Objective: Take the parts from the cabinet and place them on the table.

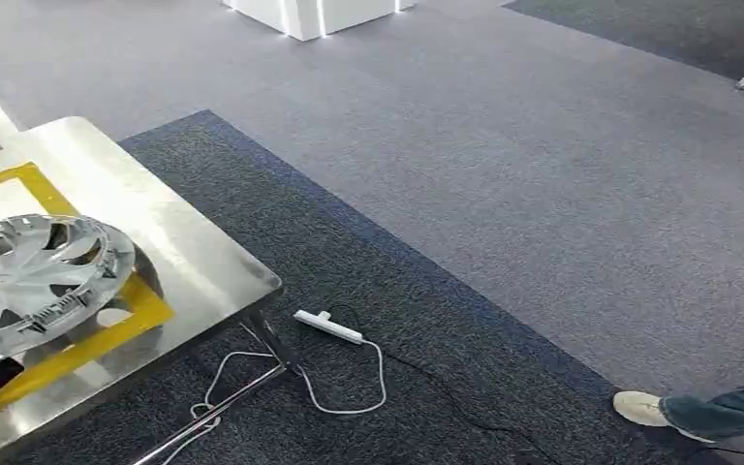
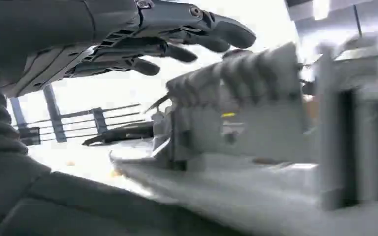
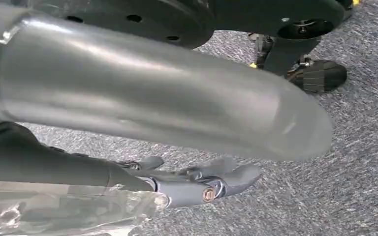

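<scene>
- Silver hubcap [image 1: 34, 276] lies on the steel table [image 1: 189, 257], inside the yellow tape frame [image 1: 107, 334].
- My left hand [image 2: 147, 42] is above the hubcap, fingers [image 2: 226, 32] stretched and apart, holding nothing.
- My right hand [image 3: 197, 182] hangs over the carpet [image 3: 354, 162], fingers slightly apart, holding nothing.

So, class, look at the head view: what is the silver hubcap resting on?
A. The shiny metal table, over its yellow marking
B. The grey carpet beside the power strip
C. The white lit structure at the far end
A: the silver hubcap lies on the shiny metal table, overlapping the yellow marking.
</scene>
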You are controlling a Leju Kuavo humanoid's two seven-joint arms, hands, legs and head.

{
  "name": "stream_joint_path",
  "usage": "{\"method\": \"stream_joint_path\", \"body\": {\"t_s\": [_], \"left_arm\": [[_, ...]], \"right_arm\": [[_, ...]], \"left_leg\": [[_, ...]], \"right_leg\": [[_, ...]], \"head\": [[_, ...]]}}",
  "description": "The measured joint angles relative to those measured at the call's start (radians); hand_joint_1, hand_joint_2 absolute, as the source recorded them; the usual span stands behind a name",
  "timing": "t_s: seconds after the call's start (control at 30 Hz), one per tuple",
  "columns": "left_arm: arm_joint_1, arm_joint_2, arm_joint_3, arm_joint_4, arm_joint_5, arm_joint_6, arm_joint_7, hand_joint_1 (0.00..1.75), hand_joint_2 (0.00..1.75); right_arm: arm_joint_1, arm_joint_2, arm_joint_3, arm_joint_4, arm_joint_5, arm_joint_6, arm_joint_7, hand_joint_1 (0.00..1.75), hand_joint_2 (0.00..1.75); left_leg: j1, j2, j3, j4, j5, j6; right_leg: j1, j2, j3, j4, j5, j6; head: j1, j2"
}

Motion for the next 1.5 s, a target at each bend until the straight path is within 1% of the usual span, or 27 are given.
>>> {"method": "stream_joint_path", "body": {"t_s": [0.23,0.4,0.63,0.8,0.87,1.07,1.2,1.33,1.5], "left_arm": [[0.008,-0.005,0.021,-0.011,0.003,-0.019,0.001,0.0,0.0],[0.018,-0.005,0.04,-0.032,0.002,-0.067,0.001,0.0,0.0],[0.03,-0.005,0.086,-0.112,0.085,-0.116,-0.014,0.0,0.0],[0.03,-0.005,0.11,-0.148,0.1,-0.121,-0.015,0.0,0.0],[0.03,-0.004,0.128,-0.163,0.124,-0.121,-0.017,0.0,0.0],[0.027,0.015,0.212,-0.225,0.222,-0.165,-0.042,0.0,0.0],[0.025,0.02,0.256,-0.252,0.241,-0.177,-0.051,0.0,0.0],[0.025,0.02,0.274,-0.262,0.241,-0.178,-0.052,0.0,0.0],[0.025,0.02,0.275,-0.263,0.241,-0.178,-0.052,0.0,0.0]], "right_arm": [[0.0,0.0,0.0,0.0,0.003,-0.001,0.0,0.0,0.0],[0.0,0.0,0.0,0.0,0.0,-0.001,0.008,0.0,0.0],[0.0,0.0,0.0,0.0,-0.006,-0.001,0.009,0.0,0.0],[0.0,0.0,0.0,0.0,-0.006,-0.001,0.009,0.0,0.0],[0.0,0.0,0.0,0.0,-0.006,-0.001,0.008,0.0,0.0],[0.0,0.0,0.0,0.0,-0.008,-0.002,0.009,0.0,0.0],[0.0,0.0,0.0,0.0,-0.008,-0.002,0.009,0.0,0.0],[0.0,0.0,0.0,0.0,-0.008,-0.002,0.009,0.0,0.0],[0.0,0.0,0.0,0.0,-0.008,-0.002,0.009,0.0,0.0]], "left_leg": [[0.0,0.0,0.0,0.0,0.0,0.0],[0.0,0.0,0.0,0.0,0.0,0.0],[0.0,0.0,0.0,0.0,0.0,0.0],[0.0,0.0,0.0,0.0,0.0,0.0],[0.0,0.0,0.0,0.0,0.0,0.0],[0.0,0.0,0.0,0.0,0.0,0.0],[0.0,0.0,0.0,0.0,0.0,0.0],[0.0,0.0,0.0,0.0,0.0,0.0],[0.0,0.0,0.0,0.0,0.0,0.0]], "right_leg": [[0.0,0.0,0.0,0.0,0.0,0.0],[0.0,0.0,0.0,0.0,0.0,0.0],[0.0,0.0,0.0,0.0,0.0,0.0],[0.0,0.0,0.0,0.0,0.0,0.0],[0.0,0.0,0.0,0.0,0.0,0.0],[0.0,0.0,-0.001,0.0,0.0,0.0],[0.0,0.0,-0.001,0.0,0.0,0.0],[0.0,0.0,-0.001,0.0,0.0,0.0],[0.0,0.0,-0.001,0.0,0.0,0.0]], "head": [[0.0,0.0],[0.0,0.0],[0.0,0.0],[0.0,0.0],[0.0,0.0],[0.0,0.0],[0.0,0.0],[0.0,0.0],[0.0,0.0]]}}
